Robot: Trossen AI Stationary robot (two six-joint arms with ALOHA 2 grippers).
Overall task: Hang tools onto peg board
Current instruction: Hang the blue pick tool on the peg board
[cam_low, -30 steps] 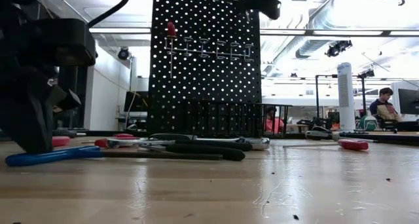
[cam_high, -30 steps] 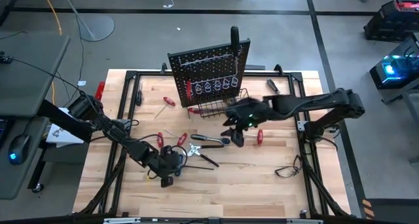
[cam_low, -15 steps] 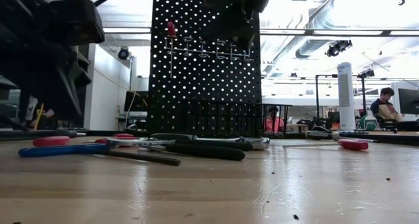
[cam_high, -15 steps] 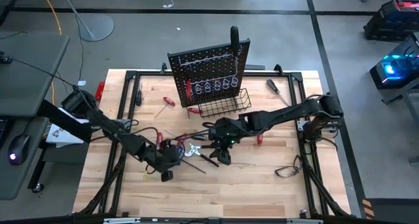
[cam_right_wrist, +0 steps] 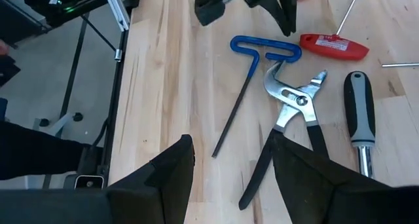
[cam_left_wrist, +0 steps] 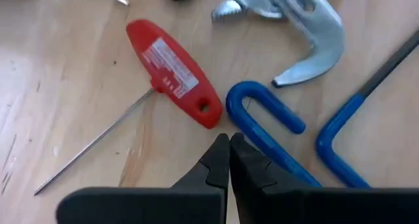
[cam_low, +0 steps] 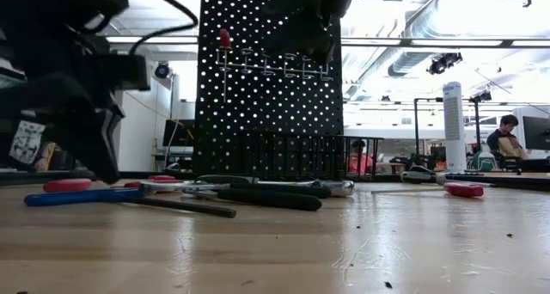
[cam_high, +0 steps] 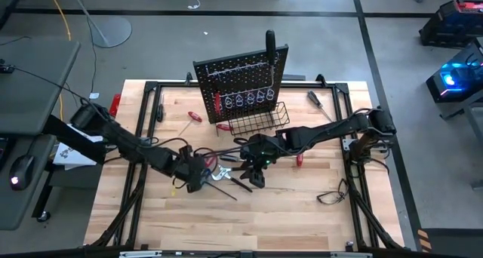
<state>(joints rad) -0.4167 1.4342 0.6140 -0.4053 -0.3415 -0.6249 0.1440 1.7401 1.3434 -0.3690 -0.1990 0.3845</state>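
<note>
left claw (cam_high: 195, 184) shifted toward tools (cam_high: 226, 173), right claw (cam_high: 256, 181) moved off peg board (cam_high: 241, 81)

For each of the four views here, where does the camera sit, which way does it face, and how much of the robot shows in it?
High view: overhead, slanting down on the table; both arms, peg board.
Low view: table height, level across scattered tools toward the peg board; dark arm parts hang from above.
Left wrist view: down past the shut left end effector at a red-handled hex key.
Right wrist view: past the open right end effector at pliers.
Shared: both wrist views show the blue hex key.
</note>
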